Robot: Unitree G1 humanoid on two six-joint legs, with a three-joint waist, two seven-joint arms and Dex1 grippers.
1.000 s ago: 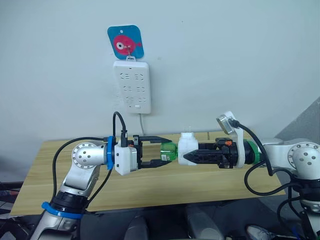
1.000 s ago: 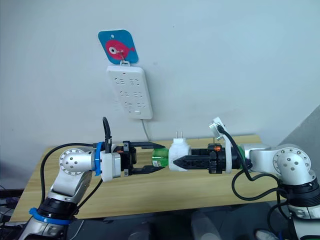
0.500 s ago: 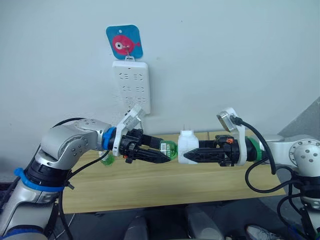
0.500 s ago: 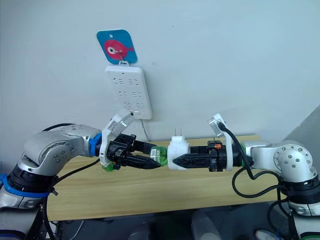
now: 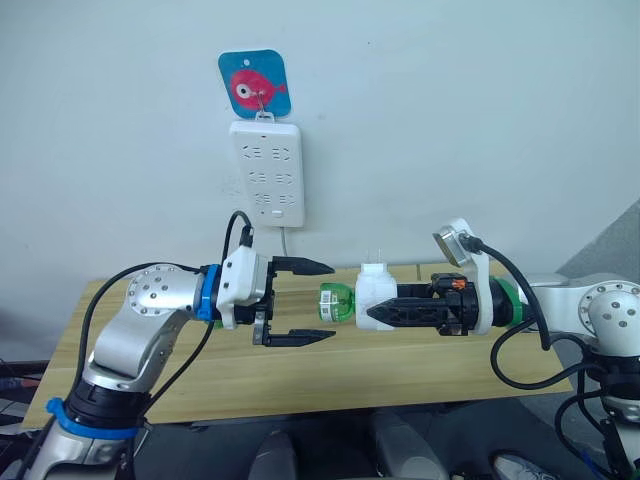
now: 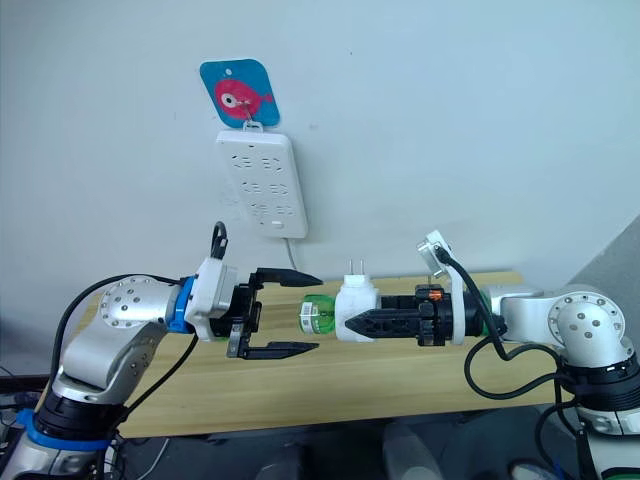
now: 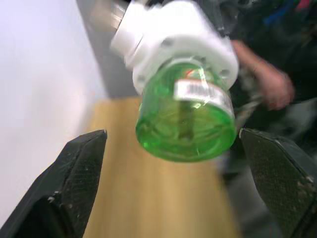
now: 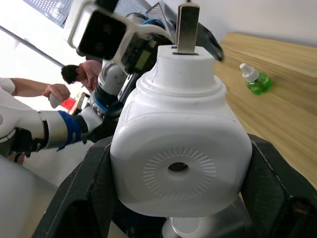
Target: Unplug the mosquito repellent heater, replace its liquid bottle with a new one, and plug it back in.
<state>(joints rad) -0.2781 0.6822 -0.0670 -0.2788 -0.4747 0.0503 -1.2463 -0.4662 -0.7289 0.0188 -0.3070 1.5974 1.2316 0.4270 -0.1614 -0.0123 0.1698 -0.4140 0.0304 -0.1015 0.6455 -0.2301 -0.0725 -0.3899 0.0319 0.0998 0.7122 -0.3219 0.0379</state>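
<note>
The white mosquito repellent heater [image 5: 376, 290] hangs above the table, prongs [image 8: 187, 27] pointing up, with my right gripper [image 5: 388, 310] shut on its body. A green liquid bottle [image 5: 337, 301] sticks out of the heater's end toward my left arm. My left gripper [image 5: 333, 301] is open, one finger [image 5: 305, 267] above the bottle and the other below, both clear of it. In the left wrist view the bottle [image 7: 185, 116] sits between the spread fingers [image 7: 74, 183]. A second green bottle [image 8: 255, 82] with a white tip stands on the table.
A long white power strip [image 5: 265, 170] hangs on the wall under a blue fish hook [image 5: 253, 87], its cord dropping behind the wooden table [image 5: 330, 370]. A person [image 8: 84, 74] stands in the background of the right wrist view.
Half a second ago my left gripper was twisted round and shut on the bottle. Now it has turned back and opened, its fingers apart from the bottle. The right arm has kept still.
</note>
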